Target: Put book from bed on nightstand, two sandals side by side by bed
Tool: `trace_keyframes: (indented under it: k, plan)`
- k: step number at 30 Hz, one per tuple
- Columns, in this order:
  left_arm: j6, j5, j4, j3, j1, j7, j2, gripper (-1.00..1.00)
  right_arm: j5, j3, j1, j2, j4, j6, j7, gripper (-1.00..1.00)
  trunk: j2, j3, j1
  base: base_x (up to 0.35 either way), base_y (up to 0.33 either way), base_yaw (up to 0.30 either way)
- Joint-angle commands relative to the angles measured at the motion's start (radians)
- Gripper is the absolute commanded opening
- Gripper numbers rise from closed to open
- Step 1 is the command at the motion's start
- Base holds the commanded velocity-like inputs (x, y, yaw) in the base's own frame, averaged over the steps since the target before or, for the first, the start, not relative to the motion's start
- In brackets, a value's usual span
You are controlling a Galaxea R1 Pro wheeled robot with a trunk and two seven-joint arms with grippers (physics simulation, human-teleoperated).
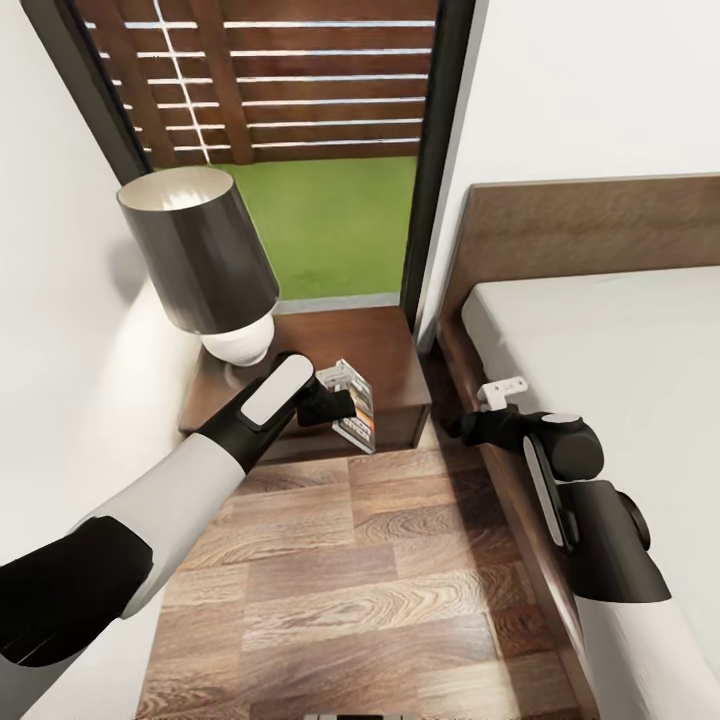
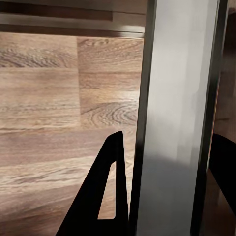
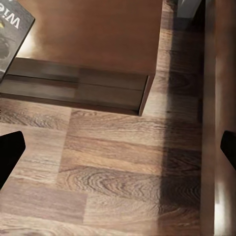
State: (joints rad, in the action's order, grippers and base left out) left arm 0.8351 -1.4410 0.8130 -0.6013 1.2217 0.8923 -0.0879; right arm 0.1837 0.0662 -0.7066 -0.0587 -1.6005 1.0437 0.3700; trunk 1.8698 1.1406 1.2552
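though partly hidden, left end effector point(image 1: 335, 402) grips book point(image 1: 357, 404); right end effector point(image 3: 118, 147) agape, empty.

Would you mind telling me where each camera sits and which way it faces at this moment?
Head view: on the head, looking down at the nightstand, both arms showing, left gripper holding the book.
Left wrist view: by the left gripper, facing the floor past the book's edge.
Right wrist view: by the right gripper, facing the nightstand.
Shared: book, nightstand, floor.
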Motion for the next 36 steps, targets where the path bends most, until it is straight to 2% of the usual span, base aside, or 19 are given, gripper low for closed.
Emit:
trace_keyframes:
  k: [1, 12, 36]
  plan:
    - [-0.002, -0.01, 0.002, -0.002, 0.001, 0.01, 0.0, -1.0, 0.011, 0.001, -0.001, 0.0, -0.001, 0.003, 0.008, 1.0, 0.0, 0.002, 0.0, 0.0, 0.0, 0.0]
    - [-0.003, -0.011, 0.006, -0.002, 0.001, 0.009, 0.0, -1.0, 0.011, -0.001, -0.001, 0.001, -0.001, 0.003, 0.008, 1.0, 0.0, 0.016, 0.0, 0.0, 0.0, 0.0]
    - [-0.005, -0.012, 0.006, -0.002, -0.008, 0.008, 0.0, -1.0, 0.01, 0.001, -0.001, 0.002, -0.001, 0.003, 0.009, 1.0, 0.0, 0.019, 0.0, 0.0, 0.0, 0.0]
